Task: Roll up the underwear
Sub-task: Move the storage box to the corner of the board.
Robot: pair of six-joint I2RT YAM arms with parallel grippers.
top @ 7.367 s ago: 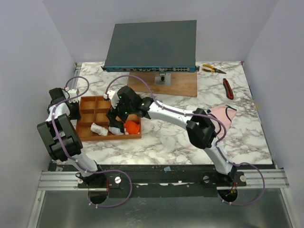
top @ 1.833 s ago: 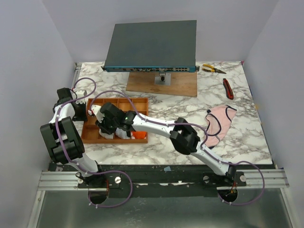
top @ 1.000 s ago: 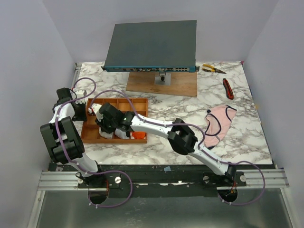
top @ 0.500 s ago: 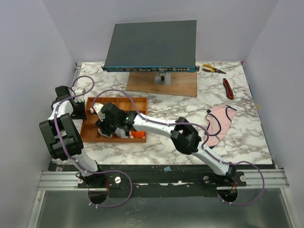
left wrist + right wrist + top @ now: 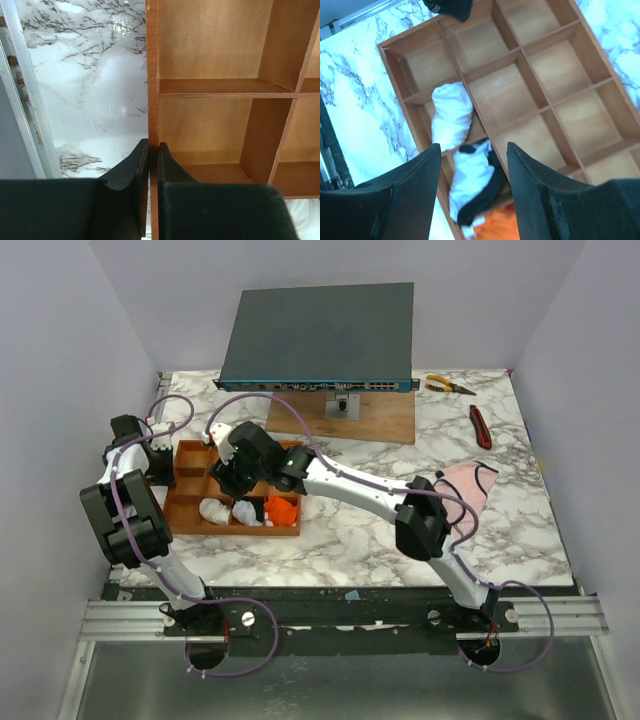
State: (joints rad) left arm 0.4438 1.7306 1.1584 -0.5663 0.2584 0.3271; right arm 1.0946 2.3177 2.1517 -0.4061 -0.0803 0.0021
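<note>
Matt wooden tray (image 5: 152, 75); glossy marble tabletop (image 5: 95, 80); cloth underwear (image 5: 452, 117).

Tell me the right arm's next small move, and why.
Probably swing the right arm over toward the pink underwear, which lies flat and unrolled on the table. Its jaws stand open and empty above the tray, where three rolls already sit. The left arm is occupied: its jaws pinch the tray's wall.
</note>
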